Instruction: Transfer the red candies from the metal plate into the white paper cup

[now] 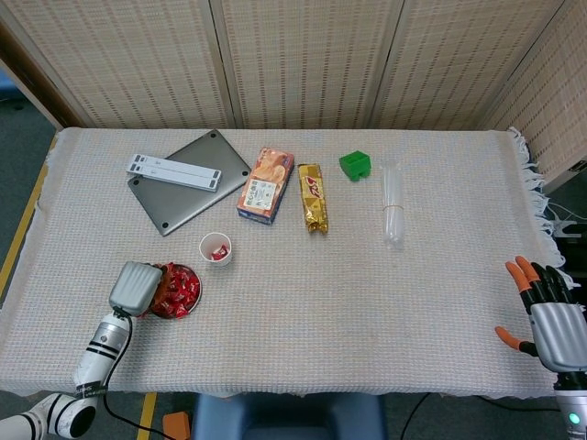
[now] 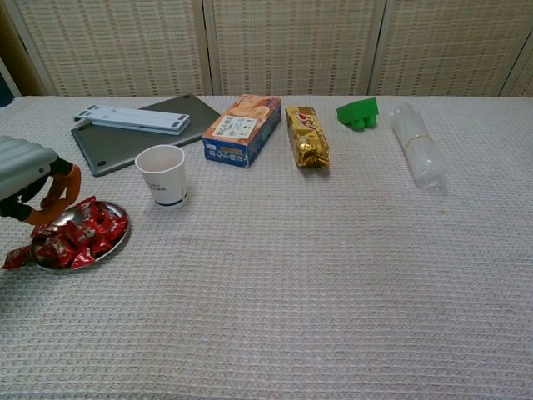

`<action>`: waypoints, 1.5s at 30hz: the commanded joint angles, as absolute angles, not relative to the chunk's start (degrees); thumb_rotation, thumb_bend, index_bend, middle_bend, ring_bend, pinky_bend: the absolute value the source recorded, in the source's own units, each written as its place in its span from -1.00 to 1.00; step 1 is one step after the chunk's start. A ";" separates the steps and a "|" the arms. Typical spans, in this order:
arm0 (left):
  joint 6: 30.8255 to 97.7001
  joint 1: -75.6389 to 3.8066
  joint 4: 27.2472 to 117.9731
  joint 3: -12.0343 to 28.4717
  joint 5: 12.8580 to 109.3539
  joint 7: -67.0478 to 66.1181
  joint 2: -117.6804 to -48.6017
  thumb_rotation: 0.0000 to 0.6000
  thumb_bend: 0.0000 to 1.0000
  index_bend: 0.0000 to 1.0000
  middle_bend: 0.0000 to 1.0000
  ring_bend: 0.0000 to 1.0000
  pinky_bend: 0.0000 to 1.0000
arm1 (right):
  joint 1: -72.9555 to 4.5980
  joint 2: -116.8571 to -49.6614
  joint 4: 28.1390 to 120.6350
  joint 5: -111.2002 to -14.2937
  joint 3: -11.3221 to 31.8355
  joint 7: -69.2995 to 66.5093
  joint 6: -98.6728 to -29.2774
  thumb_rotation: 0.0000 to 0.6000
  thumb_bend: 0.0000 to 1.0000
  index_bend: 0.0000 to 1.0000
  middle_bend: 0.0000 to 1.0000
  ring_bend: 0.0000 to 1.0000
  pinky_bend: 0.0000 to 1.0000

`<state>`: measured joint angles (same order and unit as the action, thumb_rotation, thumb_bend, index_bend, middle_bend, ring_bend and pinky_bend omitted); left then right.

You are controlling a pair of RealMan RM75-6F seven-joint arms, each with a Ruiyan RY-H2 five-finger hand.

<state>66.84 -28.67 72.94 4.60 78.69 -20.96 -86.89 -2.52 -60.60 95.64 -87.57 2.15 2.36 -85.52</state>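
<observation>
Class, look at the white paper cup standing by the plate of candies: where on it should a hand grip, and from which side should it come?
Grip the white paper cup around its mid wall, coming from the side. It stands upright with its mouth open and candy inside, so a top grasp would likely crush the rim. The side facing the metal plate is nearest the left hand.

No legible text on the box point(image 2: 241, 129) or gold packet point(image 2: 306, 136).

I see the red candies point(image 2: 79, 237) heaped on the round metal plate point(image 2: 117, 242) near the worktop's front left, one wrapper point(image 2: 17, 257) lying just off its left rim, and the upright white cup point(image 2: 161, 174) just behind with red candy point(image 1: 218, 253) inside.
</observation>
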 commanded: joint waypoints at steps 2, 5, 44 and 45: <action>67.68 -29.56 75.22 6.48 78.80 -20.51 -85.20 1.00 0.56 0.50 0.55 0.36 1.00 | -2.56 -60.64 95.62 -87.52 2.14 2.50 -85.41 1.00 -0.88 -1.00 -1.00 -1.00 -1.00; 68.40 -30.74 76.11 8.25 79.25 -19.68 -85.02 1.00 0.56 0.50 0.55 0.35 1.00 | -2.59 -60.74 95.63 -87.47 2.17 2.73 -85.37 1.00 -0.88 -1.00 -1.00 -1.00 -1.00; 68.42 -35.66 78.25 6.81 79.60 -20.83 -88.90 1.00 -0.22 -0.71 -0.63 -0.54 0.86 | -2.20 -60.29 95.51 -87.74 2.01 2.02 -85.86 1.00 -0.88 -1.00 -1.00 -1.00 -1.00; 69.05 -34.36 79.57 5.82 79.40 -21.08 -87.84 1.00 -0.23 -0.73 -0.65 -0.57 0.88 | -2.24 -60.29 95.50 -87.78 1.98 2.01 -85.77 1.00 -0.88 -1.00 -1.00 -1.00 -1.00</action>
